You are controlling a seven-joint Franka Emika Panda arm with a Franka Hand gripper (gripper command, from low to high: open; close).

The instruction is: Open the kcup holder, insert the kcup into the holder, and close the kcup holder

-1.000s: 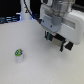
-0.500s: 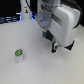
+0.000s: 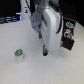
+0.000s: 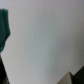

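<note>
The kcup point(image 3: 19, 54), a small white cup with a green top, stands alone on the white table toward the exterior view's left. My gripper point(image 3: 44, 50) hangs from the white arm to the right of it, a clear gap away and not touching it. Its dark fingers are blurred, so the spacing of the jaws is unreadable. The kcup holder point(image 3: 69, 36), a black box with light front marks, sits at the exterior view's right, partly hidden behind the arm. The wrist view is blurred: mostly white table point(image 4: 45, 45), with no kcup in it.
Dark clutter lines the back edge of the table point(image 3: 10, 19) in the exterior view. A dark teal blurred shape point(image 4: 4, 27) sits at the edge of the wrist view, and I cannot identify it.
The arm has swung from beside the kcup holder toward the exterior view's left and nearer the front, closing much of the gap to the kcup. The kcup has not moved.
</note>
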